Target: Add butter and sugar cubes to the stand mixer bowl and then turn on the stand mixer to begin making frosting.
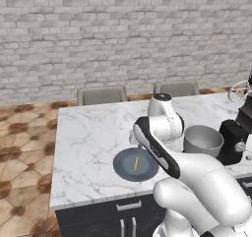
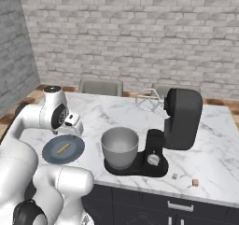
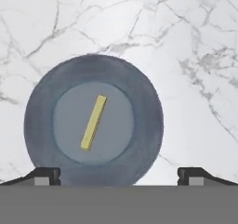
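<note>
The end effector [image 3: 119, 175] is wide open above the plate [image 3: 42, 125], holding nothing; the butter [image 3: 93, 122] lies on the plate's middle.

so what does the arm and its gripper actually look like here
The arm is glossy white, built of bulky rounded segments with dark grey or black bands at the joints; one long black band runs along a link in the left base view. No cables show, only small markings on the dark wrist parts. The gripper has two small dark finger tips with lighter grey pads, seen at the bottom of the hand view.
</note>
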